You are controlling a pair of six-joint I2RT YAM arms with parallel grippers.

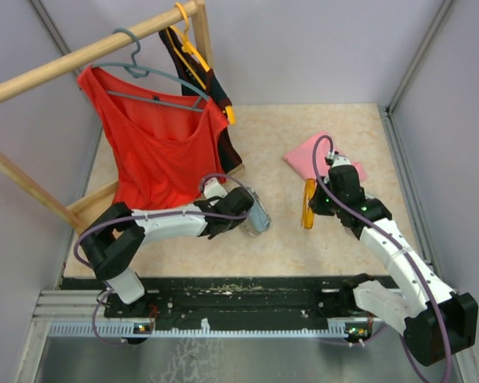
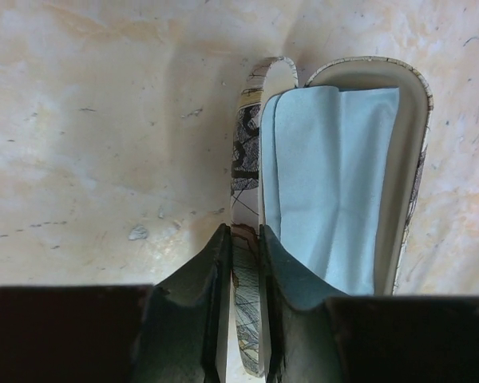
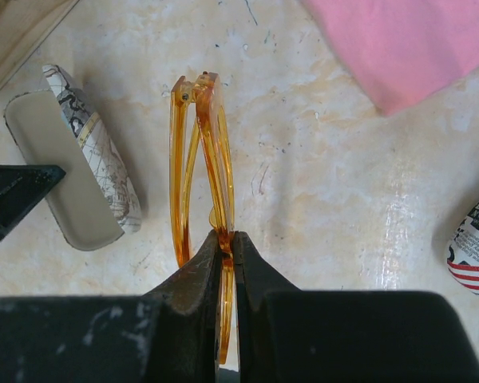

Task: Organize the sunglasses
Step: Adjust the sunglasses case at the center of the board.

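Note:
My right gripper [image 3: 230, 236] is shut on the folded orange sunglasses [image 3: 211, 159], held edge-up over the table; they show in the top view [image 1: 309, 204] right of centre. My left gripper [image 2: 245, 231] is shut on the lid of an open map-patterned glasses case [image 2: 251, 152], whose tray holds a light-blue cloth [image 2: 335, 183]. The case shows in the top view [image 1: 257, 215] left of the sunglasses, and in the right wrist view [image 3: 72, 159]. The greyish-lilac pair is out of view.
A pink cloth [image 1: 313, 155] lies at the back right. A second case with flag print [image 3: 475, 247] lies at the right. A wooden rack [image 1: 88, 52] with a red top [image 1: 156, 144] on a hanger stands at the back left.

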